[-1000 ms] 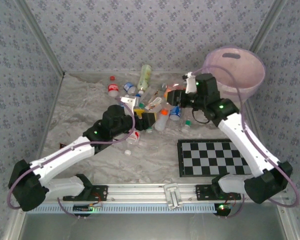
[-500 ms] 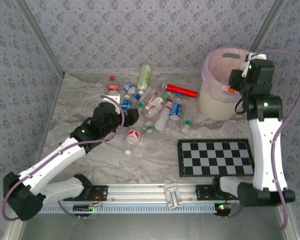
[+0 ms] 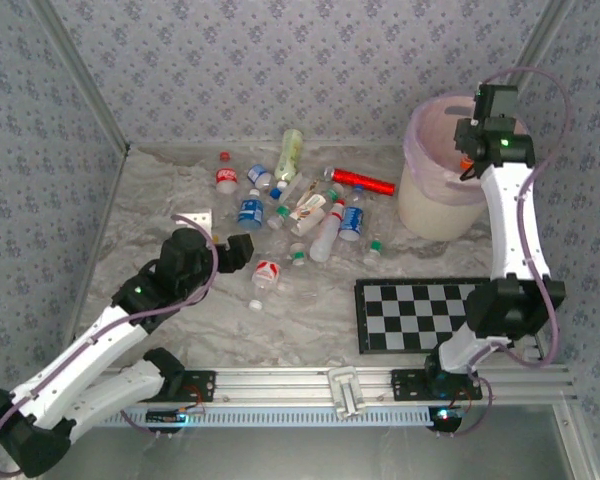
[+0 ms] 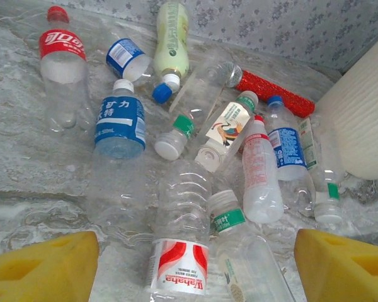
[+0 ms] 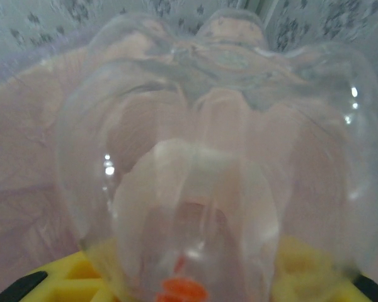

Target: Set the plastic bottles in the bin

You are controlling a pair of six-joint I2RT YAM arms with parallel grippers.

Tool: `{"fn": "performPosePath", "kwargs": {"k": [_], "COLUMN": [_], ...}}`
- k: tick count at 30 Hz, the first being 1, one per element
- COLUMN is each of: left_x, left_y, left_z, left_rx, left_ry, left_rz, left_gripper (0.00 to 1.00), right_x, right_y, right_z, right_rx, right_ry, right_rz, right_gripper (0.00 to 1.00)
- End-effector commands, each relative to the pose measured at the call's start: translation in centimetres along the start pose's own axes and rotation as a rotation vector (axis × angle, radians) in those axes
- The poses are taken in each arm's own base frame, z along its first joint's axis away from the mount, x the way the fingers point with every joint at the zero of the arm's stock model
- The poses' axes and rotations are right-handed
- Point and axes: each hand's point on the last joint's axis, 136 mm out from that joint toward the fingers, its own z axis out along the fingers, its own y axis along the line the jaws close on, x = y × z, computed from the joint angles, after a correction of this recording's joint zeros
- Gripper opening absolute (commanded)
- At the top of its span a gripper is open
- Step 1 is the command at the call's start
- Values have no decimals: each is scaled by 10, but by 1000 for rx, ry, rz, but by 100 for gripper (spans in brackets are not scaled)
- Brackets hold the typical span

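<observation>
Over the opening of the bin [image 3: 432, 210], the right jaws [image 3: 468, 155] were closed on a clear bottle [image 5: 195, 157]. In the right wrist view its lobed base filled the top of the picture. An orange cap showed through the wall at the bottom edge, between the yellow pads [image 5: 69, 286] — so the long axis ran roughly along the camera's line of sight. I couldn't tell the exact tilt. The bin stood upright at the far right of the table [image 3: 150, 210], pinkish rim up.

The left jaws [image 3: 220, 234] were wide open and held nothing. They hovered at the near-left edge of the pile, aimed at it.

The other plastic bottles [image 3: 310, 205] lay on their sides mid-back on the table, left of the bin, as far as I could see. From the left wrist view:
- The red-label bottle [image 4: 62, 60] was far left, with its red cap to the back wall.
- The blue-label one [image 4: 120, 123] was just right of it, white cap also to the back.
- The pale green bottle [image 4: 170, 38] ran near-far, with its white cap toward the arms.
- The Wahaha-labelled bottle [image 4: 179, 233] was nearest, right in front of the left jaws. Its long axis ran near-far and its near end was out of frame.
- The red-capped bottle [image 4: 261, 176] and blue-capped one [image 4: 287, 145] lay side by side, caps to the back.

Behind those the shiny red tube [image 4: 274, 94] lay crosswise, beside the bin. On the near right the checkerboard [image 3: 430, 315] lay flat.
</observation>
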Motion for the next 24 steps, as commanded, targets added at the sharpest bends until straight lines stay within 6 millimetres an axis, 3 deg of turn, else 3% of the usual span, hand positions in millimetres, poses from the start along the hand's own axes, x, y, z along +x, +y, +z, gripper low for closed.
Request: {"fn": "performPosePath", "kwargs": {"k": [1, 9, 14, 19, 24], "left_x": [2, 8, 9, 12, 12], "left_y": [10, 11, 9, 6, 2], "left_z": [-5, -1, -1, 0, 2], "left_rx": [-39, -43, -37, -29, -27], "left_ry": [2, 37, 52, 80, 108], "left_rz": [-14, -21, -22, -29, -14], "left_gripper": [81, 81, 81, 81, 82], "right_x": [29, 93, 131, 158, 187], "right_y": [8, 35, 47, 54, 51], "right_z": [14, 58, 68, 58, 27], "right_rx": [-43, -146, -187, -227, -243], "right_ry": [146, 434, 575, 618, 721], "right_rz": [-47, -57, -67, -40, -49], "right_gripper": [0, 0, 0, 1, 1]}}
